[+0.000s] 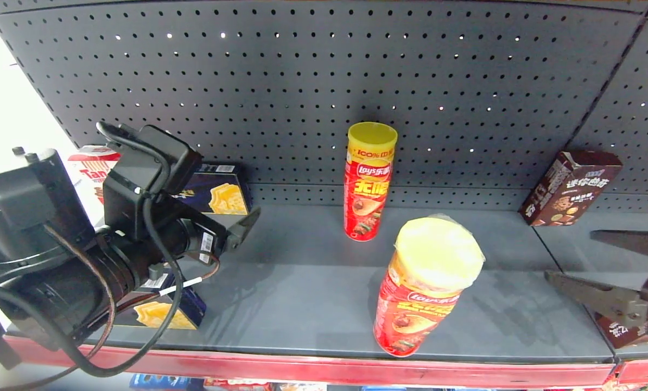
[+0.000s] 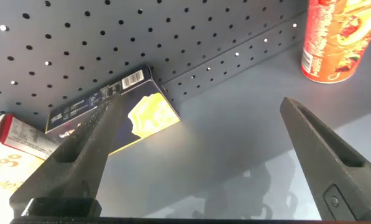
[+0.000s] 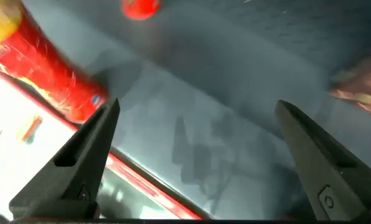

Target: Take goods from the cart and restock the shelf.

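Two red chip cans with yellow lids stand upright on the grey shelf (image 1: pixel 302 293). The rear can (image 1: pixel 368 182) is close to the pegboard wall (image 1: pixel 302 81), and the front can (image 1: pixel 427 282) is near the shelf's red front edge. Both stand between the two sets of fingers, the front can nearer the right side.

The right gripper (image 1: pixel 569 255) hovers over the shelf's right end, its fingers spread wide and holding nothing. The left gripper (image 2: pixel 197 155) is spread and empty too, low over the shelf and well apart from either can.

Two dark blue boxes with yellow pictures sit on the left gripper's side. The rear blue box (image 1: pixel 223 190) stands against the wall just beyond the left fingers. The front blue box (image 1: pixel 161 315) lies at the shelf's front edge, partly hidden under the left arm. One red-and-white box (image 1: pixel 90 168) sits beside the rear blue box, farther out from the fingers.

There are also two brown boxes. The leaning brown box (image 1: pixel 571 187) tilts against the wall beyond the right fingers. The second brown box (image 1: pixel 622 328) lies beneath those fingers, mostly covered by them.
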